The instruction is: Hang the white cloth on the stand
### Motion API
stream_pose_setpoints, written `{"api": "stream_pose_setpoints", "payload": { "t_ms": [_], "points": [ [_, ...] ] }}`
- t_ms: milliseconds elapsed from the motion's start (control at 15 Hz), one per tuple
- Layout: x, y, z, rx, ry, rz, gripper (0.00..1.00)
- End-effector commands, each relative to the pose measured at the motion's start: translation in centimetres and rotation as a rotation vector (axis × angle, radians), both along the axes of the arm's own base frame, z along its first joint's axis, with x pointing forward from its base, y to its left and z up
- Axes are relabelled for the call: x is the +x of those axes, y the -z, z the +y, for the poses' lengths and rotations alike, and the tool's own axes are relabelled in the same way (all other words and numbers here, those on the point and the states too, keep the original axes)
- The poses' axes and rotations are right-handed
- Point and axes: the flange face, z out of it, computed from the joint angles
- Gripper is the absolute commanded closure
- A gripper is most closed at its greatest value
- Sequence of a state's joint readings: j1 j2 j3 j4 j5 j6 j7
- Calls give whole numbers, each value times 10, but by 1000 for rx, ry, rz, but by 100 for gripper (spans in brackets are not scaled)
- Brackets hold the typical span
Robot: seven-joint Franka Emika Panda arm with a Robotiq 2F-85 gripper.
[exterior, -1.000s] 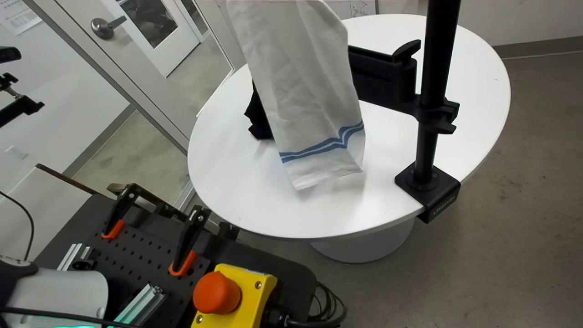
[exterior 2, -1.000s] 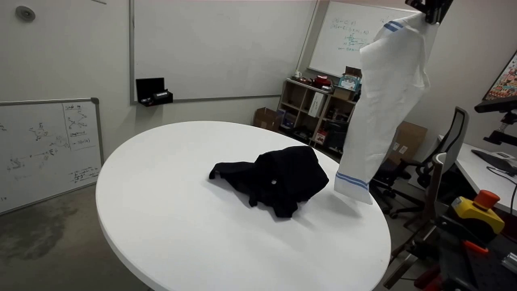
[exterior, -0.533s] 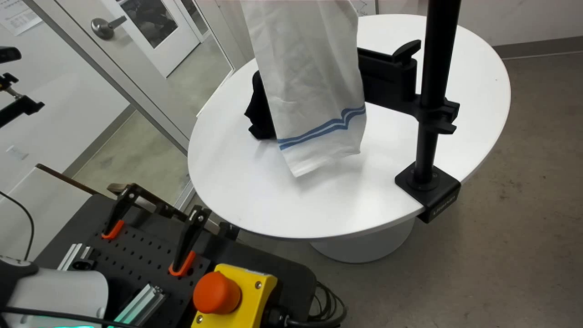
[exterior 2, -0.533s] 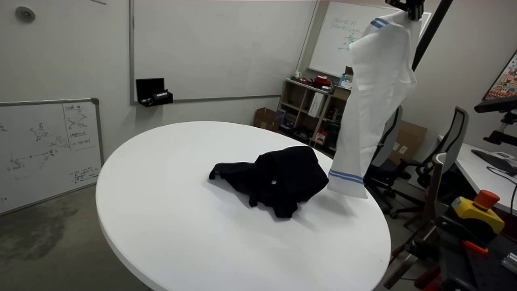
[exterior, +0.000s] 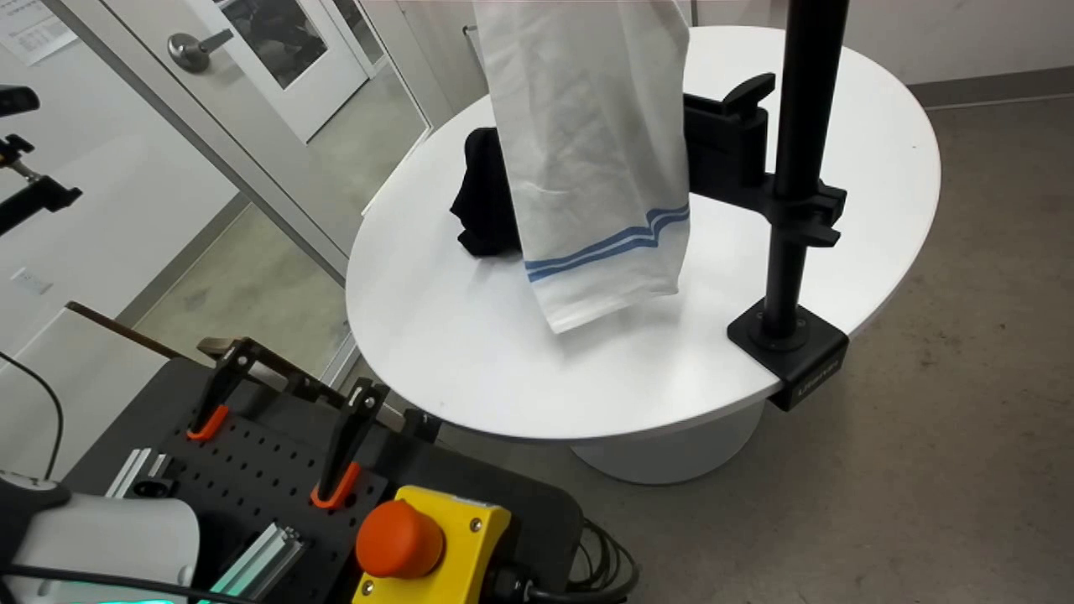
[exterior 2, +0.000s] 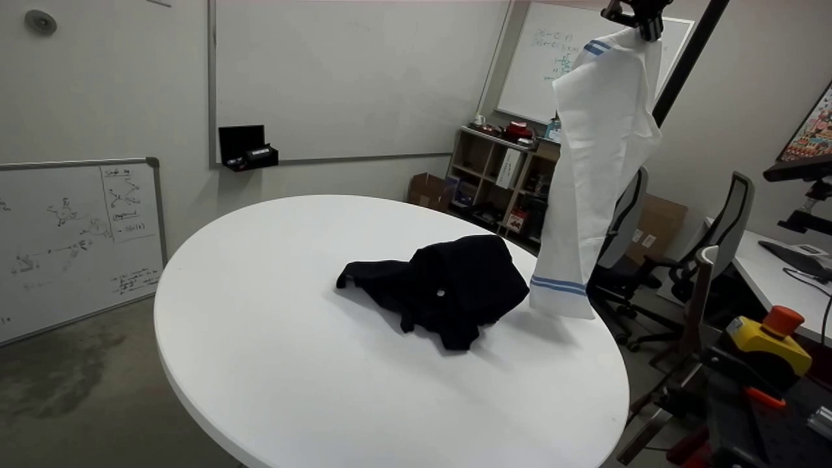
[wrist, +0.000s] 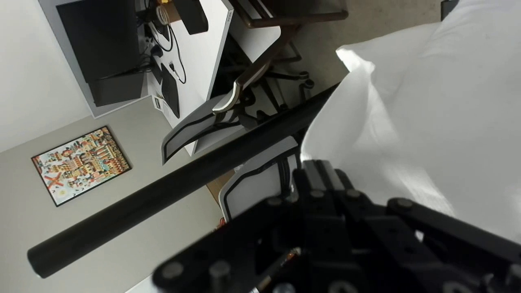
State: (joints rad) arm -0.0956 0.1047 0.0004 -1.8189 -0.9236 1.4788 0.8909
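Note:
The white cloth with blue stripes (exterior: 596,151) hangs long from my gripper (exterior 2: 650,34), which is shut on its top edge. The cloth also shows in an exterior view (exterior 2: 591,175) and fills the right of the wrist view (wrist: 431,106). Its lower end hangs over the table, seemingly just above it. In the wrist view the fingertips (wrist: 311,177) are close together on the cloth. The stand is a black pole (exterior: 801,126) with a side arm (exterior: 726,155), partly hidden behind the cloth. The pole passes behind the cloth in an exterior view (exterior 2: 692,58) and left of the fingertips in the wrist view (wrist: 183,177).
The round white table (exterior 2: 292,390) carries a black fabric item (exterior 2: 455,286) near the cloth's lower end. The stand's base (exterior: 789,348) is clamped at the table edge. A yellow box with a red button (exterior: 436,537) sits on the robot's bench.
My gripper and the cloth have moved right in one exterior view and left in the other, so the pole now shows behind the cloth. The gripper has dropped slightly in the last half second.

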Motion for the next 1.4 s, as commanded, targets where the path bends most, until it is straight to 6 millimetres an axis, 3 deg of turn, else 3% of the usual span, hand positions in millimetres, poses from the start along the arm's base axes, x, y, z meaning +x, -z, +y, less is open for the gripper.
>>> {"api": "stream_pose_setpoints", "payload": {
  "t_ms": [0,267,533,933,1333],
  "points": [
    [1,-1,1,0,1,1,98],
    [-4,19,15,42,-44,60,100],
    [5,35,15,50,-41,101,100],
    [28,37,-27,47,80,82,100],
    [63,51,-76,42,247,89,100]
  ]
}}
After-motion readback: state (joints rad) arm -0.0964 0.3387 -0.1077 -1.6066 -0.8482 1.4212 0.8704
